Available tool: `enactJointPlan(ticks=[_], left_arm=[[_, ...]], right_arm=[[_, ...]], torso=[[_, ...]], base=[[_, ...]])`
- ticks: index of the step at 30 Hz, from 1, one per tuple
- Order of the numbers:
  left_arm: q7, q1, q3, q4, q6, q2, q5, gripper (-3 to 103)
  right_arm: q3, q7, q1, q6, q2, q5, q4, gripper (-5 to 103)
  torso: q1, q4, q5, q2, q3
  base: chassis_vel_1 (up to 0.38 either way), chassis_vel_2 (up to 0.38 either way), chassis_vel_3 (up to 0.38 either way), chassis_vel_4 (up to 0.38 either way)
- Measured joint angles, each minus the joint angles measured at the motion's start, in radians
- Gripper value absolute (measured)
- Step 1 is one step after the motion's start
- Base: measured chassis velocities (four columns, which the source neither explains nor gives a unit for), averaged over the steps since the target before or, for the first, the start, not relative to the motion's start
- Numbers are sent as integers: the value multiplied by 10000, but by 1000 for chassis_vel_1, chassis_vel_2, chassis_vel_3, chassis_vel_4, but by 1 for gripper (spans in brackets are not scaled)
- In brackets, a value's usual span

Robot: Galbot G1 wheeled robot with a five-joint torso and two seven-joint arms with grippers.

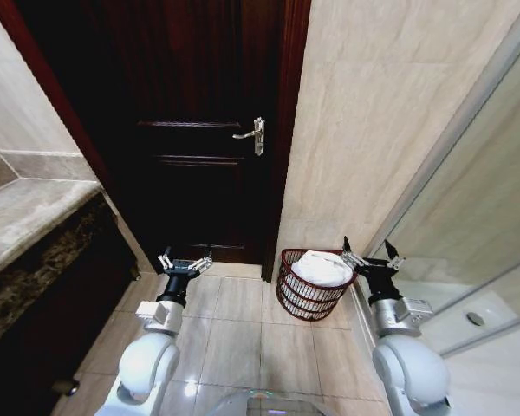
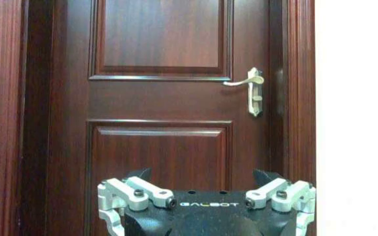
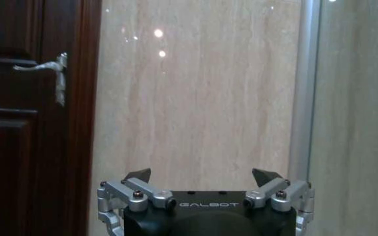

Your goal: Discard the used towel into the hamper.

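Looks like the drop is done — one white towel (image 1: 322, 268) sits bundled inside the one dark reddish-brown open-weave round hamper (image 1: 305, 299), on the tiled floor by the beige wall, right of the dark wood door (image 1: 199, 130). Two grippers, left (image 1: 185, 264) and right (image 1: 371, 256), both spread, empty. Next move, I'd say: just pull clear.

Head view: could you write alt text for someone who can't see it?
A white towel lies in a dark wire hamper on a tiled floor beside a dark wooden door. The open left gripper and right gripper hover empty.
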Motion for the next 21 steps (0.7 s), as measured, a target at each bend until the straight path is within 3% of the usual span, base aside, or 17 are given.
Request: enactJointPlan(ticks=[21], left_arm=[[19, -273, -115, 243, 65, 56, -206, 100]], right_arm=[[137, 48, -117, 23, -104, -1, -73, 100]], torso=[[391, -1, 0, 916, 525]], base=[[0, 0, 0, 0]])
